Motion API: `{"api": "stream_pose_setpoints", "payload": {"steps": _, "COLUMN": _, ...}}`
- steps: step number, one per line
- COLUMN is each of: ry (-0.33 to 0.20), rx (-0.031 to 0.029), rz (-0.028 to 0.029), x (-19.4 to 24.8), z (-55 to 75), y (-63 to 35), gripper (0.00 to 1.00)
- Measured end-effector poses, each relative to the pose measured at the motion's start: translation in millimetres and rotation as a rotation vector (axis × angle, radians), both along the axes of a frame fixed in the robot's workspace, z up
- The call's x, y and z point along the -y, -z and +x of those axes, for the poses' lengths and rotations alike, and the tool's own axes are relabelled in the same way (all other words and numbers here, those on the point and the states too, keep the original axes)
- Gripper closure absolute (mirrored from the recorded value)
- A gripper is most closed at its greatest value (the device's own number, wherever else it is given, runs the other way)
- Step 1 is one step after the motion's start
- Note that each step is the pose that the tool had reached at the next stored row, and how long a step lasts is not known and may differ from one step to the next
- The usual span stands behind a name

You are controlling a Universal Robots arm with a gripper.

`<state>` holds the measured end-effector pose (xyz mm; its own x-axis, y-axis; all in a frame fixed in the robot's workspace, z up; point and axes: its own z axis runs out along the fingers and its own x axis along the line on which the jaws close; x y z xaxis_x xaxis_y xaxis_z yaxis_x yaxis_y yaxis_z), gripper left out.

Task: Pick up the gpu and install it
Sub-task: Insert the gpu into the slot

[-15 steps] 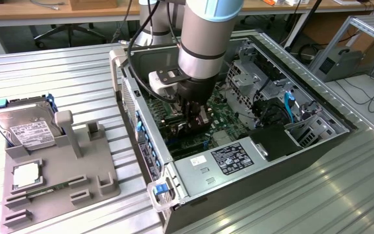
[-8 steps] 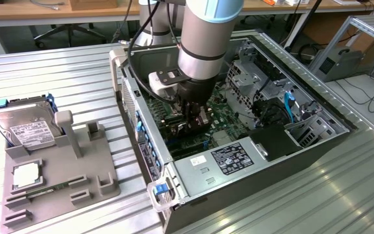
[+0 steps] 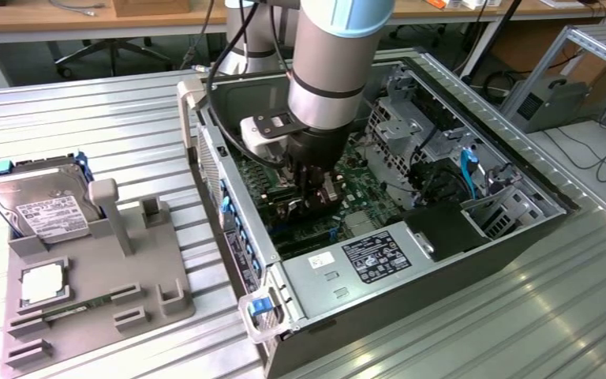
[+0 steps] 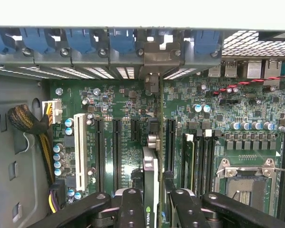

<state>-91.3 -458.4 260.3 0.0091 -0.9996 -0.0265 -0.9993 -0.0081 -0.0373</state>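
Presently I have the tool [image 4: 152, 202] down inside the open computer case [image 3: 314, 276], which lies on its side on the ribbed metal table [image 3: 103, 118]. From the wrist view, the two black fingers [image 4: 132, 209] are closed on the gpu [image 4: 151, 171], one on each flat face, holding the card by its upper edge. I judge the card is pinched this way so that its connector edge stays free and faces the motherboard [image 4: 218, 118] beneath it.

Position of the gpu: edge-on, standing upright over the board among the row of long black expansion slots [image 4: 116, 147], with its thin green edge drawn as a line towards the rear wall of the case. Its long axis runs parallel to those slots. The pale metal bracket end [image 4: 152, 64] points at the rear openings under the blue retaining clips [image 4: 121, 42], which is where a bracket has to sit. Whether the card is fully seated I cannot tell; the slot contact is hidden behind the card itself.

Elsewhere, in the exterior view, the grey parts holder [image 3: 92, 292] sits near the table's edge beside the case, carrying the silver hard drive [image 3: 40, 201] upright at one end.
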Motion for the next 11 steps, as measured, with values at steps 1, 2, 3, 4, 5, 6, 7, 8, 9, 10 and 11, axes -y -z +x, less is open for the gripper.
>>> {"api": "stream_pose_setpoints", "payload": {"steps": 1, "ry": 0.000, "rx": 0.0001, "rz": 0.0000, "x": 0.0, "z": -0.2, "y": 0.1, "gripper": 0.73}}
{"api": "stream_pose_setpoints", "payload": {"steps": 2, "ry": 0.000, "rx": 0.0005, "rz": 0.0004, "x": 0.0, "z": -0.8, "y": 0.2, "gripper": 0.73}}
{"api": "stream_pose_setpoints", "payload": {"steps": 3, "ry": 0.000, "rx": 0.0007, "rz": 0.0006, "x": 0.0, "z": -1.1, "y": 0.2, "gripper": 0.73}}
{"api": "stream_pose_setpoints", "payload": {"steps": 4, "ry": 0.000, "rx": 0.0012, "rz": 0.0009, "x": 0.0, "z": -1.4, "y": 0.2, "gripper": 0.73}}
{"api": "stream_pose_setpoints", "payload": {"steps": 5, "ry": 0.000, "rx": 0.0019, "rz": 0.0012, "x": 0.0, "z": -1.8, "y": 0.2, "gripper": 0.73}}
{"api": "stream_pose_setpoints", "payload": {"steps": 6, "ry": 0.000, "rx": 0.0018, "rz": 0.0013, "x": 0.0, "z": -2.1, "y": 0.2, "gripper": 0.73}}
{"api": "stream_pose_setpoints", "payload": {"steps": 7, "ry": 0.000, "rx": 0.0019, "rz": 0.0014, "x": -0.1, "z": -2.1, "y": 0.2, "gripper": 0.73}}
{"api": "stream_pose_setpoints", "payload": {"steps": 8, "ry": 0.000, "rx": 0.0020, "rz": 0.0014, "x": 0.0, "z": -2.1, "y": 0.2, "gripper": 0.73}}
{"api": "stream_pose_setpoints", "payload": {"steps": 9, "ry": 0.000, "rx": 0.0020, "rz": 0.0013, "x": 0.0, "z": -2.1, "y": 0.4, "gripper": 0.73}}
{"api": "stream_pose_setpoints", "payload": {"steps": 10, "ry": 0.000, "rx": 0.0020, "rz": 0.0011, "x": 0.0, "z": -2.1, "y": 0.7, "gripper": 0.73}}
{"api": "stream_pose_setpoints", "payload": {"steps": 11, "ry": 0.000, "rx": 0.0019, "rz": 0.0010, "x": 0.0, "z": -2.1, "y": 1.2, "gripper": 0.73}}
